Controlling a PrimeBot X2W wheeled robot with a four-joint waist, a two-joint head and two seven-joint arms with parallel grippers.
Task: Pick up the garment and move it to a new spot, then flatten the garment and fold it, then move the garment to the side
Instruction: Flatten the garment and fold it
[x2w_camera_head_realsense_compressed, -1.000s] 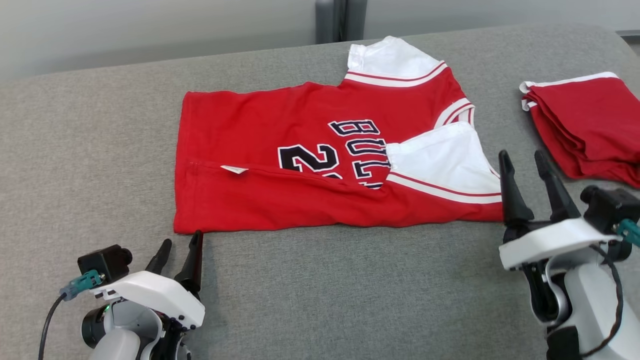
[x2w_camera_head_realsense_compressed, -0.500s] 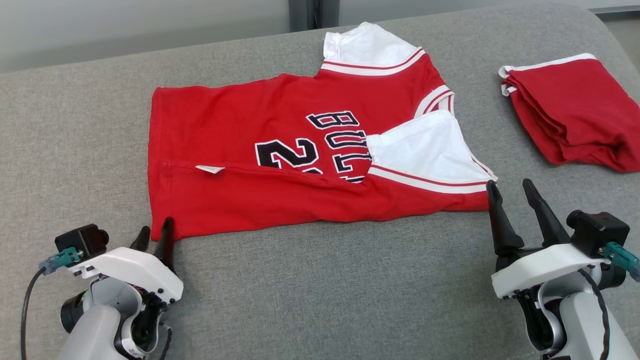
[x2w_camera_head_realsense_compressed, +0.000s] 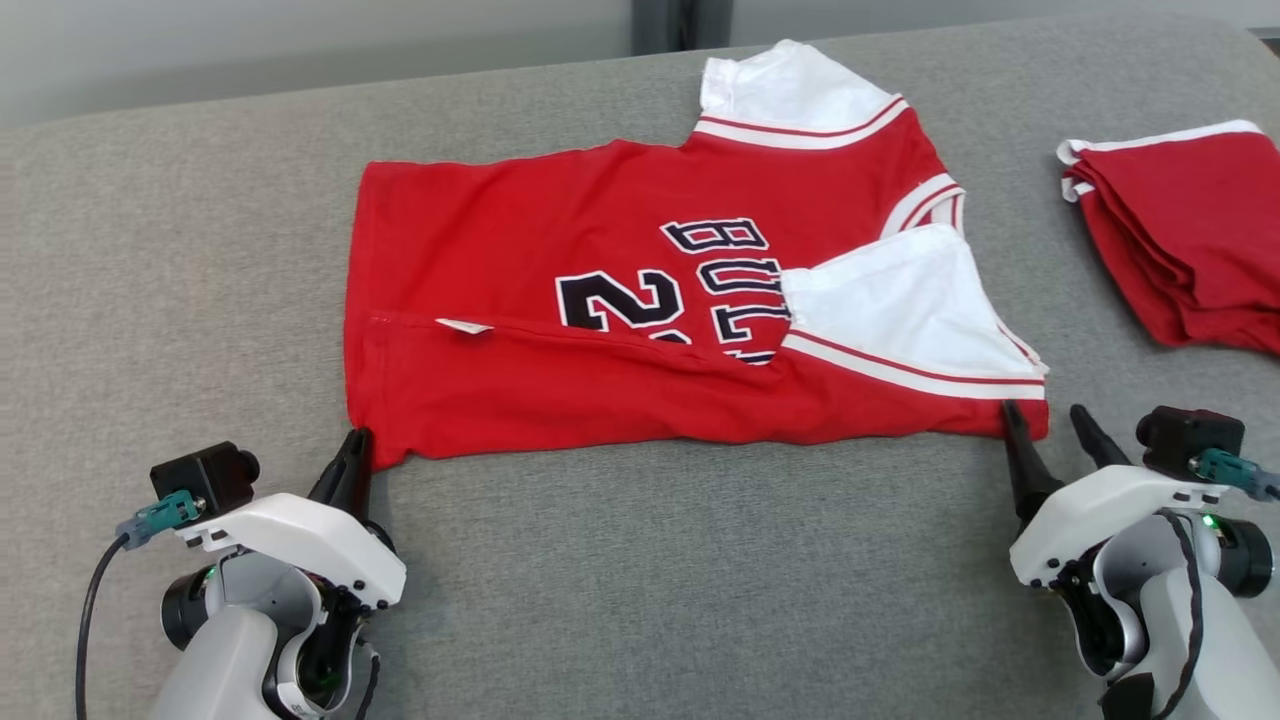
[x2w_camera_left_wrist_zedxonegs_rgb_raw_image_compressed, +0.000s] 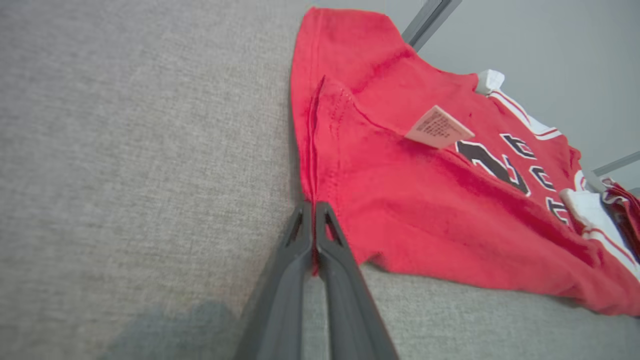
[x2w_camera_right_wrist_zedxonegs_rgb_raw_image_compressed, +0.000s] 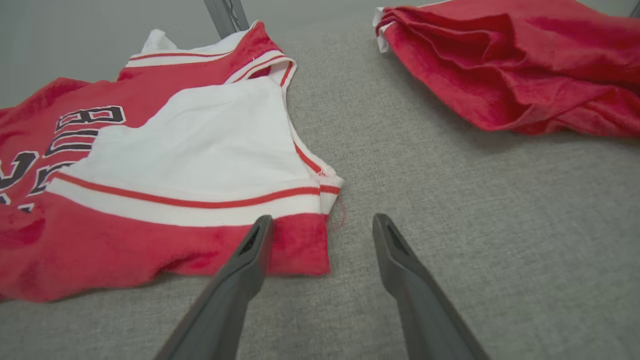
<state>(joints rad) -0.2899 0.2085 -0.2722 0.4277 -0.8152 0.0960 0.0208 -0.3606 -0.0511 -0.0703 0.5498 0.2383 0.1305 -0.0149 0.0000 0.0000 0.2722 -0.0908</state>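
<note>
**Red jersey lies half-folded on grey surface, one corner pinched**

A coarse-woven grey surface (x2w_camera_head_realsense_compressed: 640, 580) takes up most of the head view. Across the centre of the frame lies the red jersey (x2w_camera_head_realsense_compressed: 600, 400), a soft knit turned sideways with its hem toward the left. Its lower long edge is folded up over the front and cuts across the dark, white-edged "BUL" lettering and the numeral 2. One white sleeve with red stripe trim sits at top centre, and the other is folded over at centre right.

At the right edge, well apart, a second red garment (x2w_camera_head_realsense_compressed: 1190, 250) with white trim sits in a rumpled folded stack.

At lower left, the left end effector (x2w_camera_head_realsense_compressed: 352, 462) has its tapered dark fingers pressed together on the jersey's hem corner, with a sliver of red cloth between them. At lower right, the right end effector (x2w_camera_head_realsense_compressed: 1045, 415) has its fingers spread apart. One tip is over the jersey's lower-right corner and the other is over bare surface.

A small white care label (x2w_camera_head_realsense_compressed: 463, 326) juts from the folded seam.
</note>
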